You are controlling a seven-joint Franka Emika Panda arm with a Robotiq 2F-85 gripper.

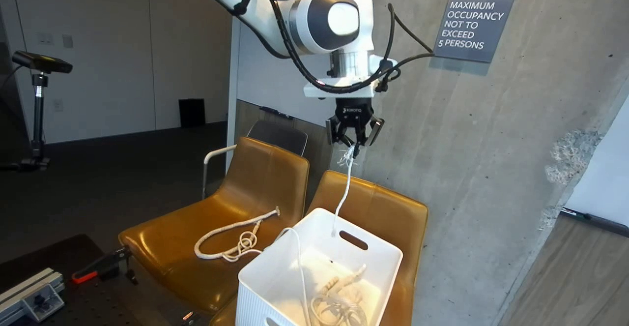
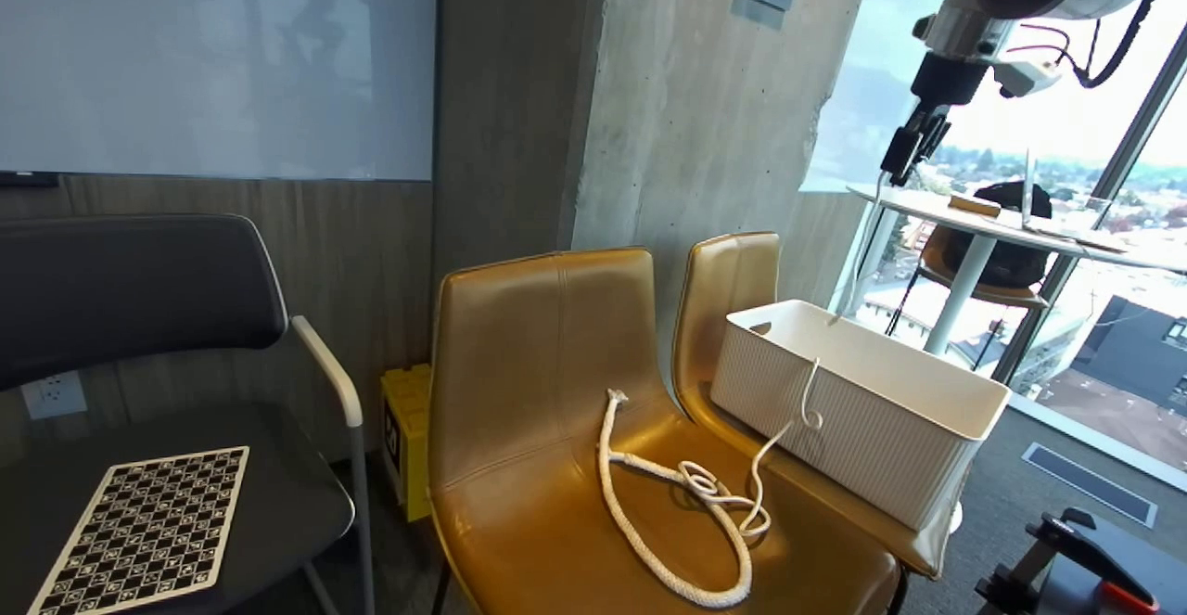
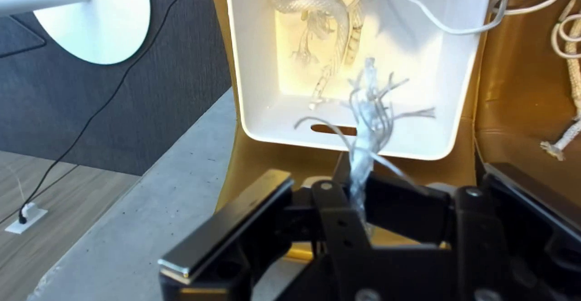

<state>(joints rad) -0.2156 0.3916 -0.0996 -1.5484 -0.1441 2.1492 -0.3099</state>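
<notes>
White rope [image 1: 348, 181] is hanging above the ribbed white storage bin [image 2: 872, 439], its lower tip showing against the bin's inner wall; whether that tip is dipping below the rim is unclear. The Robotiq gripper [image 1: 355, 150] is pinching the rope near its frayed upper end — fingers drawn together, leaving only the rope's thickness between them — so the rest is probably hanging by its own weight. In the wrist view, loose strands [image 3: 372, 112] are splaying out just beyond the fingertips, above the bin's slotted end.

Inside the bin, a tangle of pale ropes [image 3: 313, 4] is lying at the bottom, the walls apparently containing it. A thin white cord [image 3: 458, 31] is draping over the bin's side, since part of it is resting inside and part is running outside. Next to the bin, a thick braided rope [image 2: 607, 490] is lying looped across a tan leather chair [image 2: 547, 346], the cord apparently knotting around it. Beneath the bin, a matching chair [image 1: 388, 213] is serving as its stand, presumably raising it within reach of the Panda arm [image 1: 339, 21]. Behind the bin, a concrete wall [image 1: 491, 144] is bearing a maximum-occupancy sign [image 1: 471, 26], presumably where occupants are readily seeing it.
</notes>
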